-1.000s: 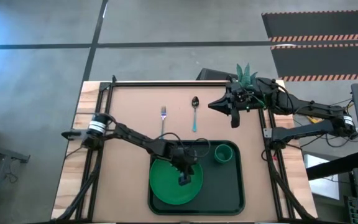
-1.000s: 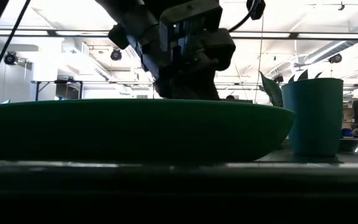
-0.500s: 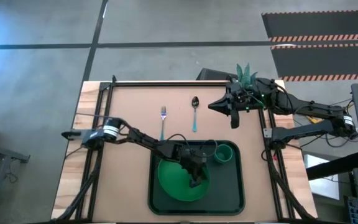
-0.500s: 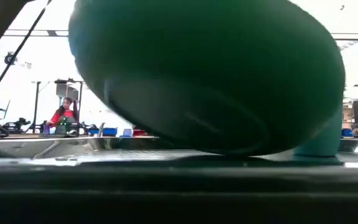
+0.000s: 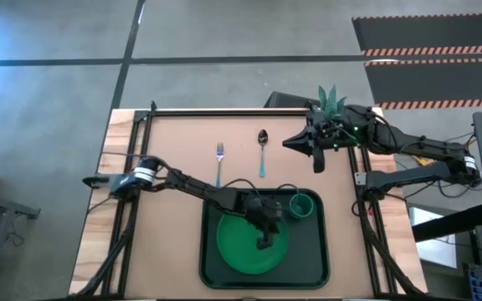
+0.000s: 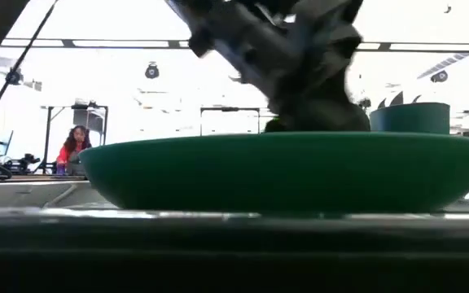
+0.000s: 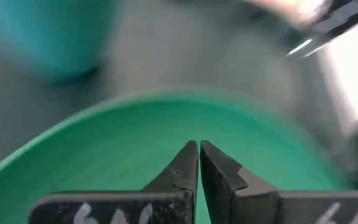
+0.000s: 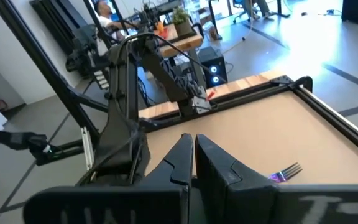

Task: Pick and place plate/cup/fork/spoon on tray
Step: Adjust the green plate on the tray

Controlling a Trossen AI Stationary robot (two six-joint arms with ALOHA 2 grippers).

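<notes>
The bright green plate lies flat on the dark green tray, left of the tray's middle. The green cup stands upright in the tray's far right corner. My left gripper is shut, and its tips are over the inside of the plate, a little right of its middle. The fork and the spoon lie on the table beyond the tray, handles toward it. My right gripper hangs shut above the table's far right part, holding nothing. My left gripper slants down into the plate from the table's left side, its shut fingertips close over the plate's inner surface. I cannot tell whether they touch it. The plate rests on the tray by its base.
A white pot with a spiky green plant stands at the table's far right corner, behind my right arm. Bare table lies left and right of the tray. In the low view a person sits far off in the room.
My left gripper, still shut, has gone toward the table's right edge and a little up. The plate has slid right on the tray. Half a second ago it was tipped up, its underside toward the near edge; now it lies flat again.
</notes>
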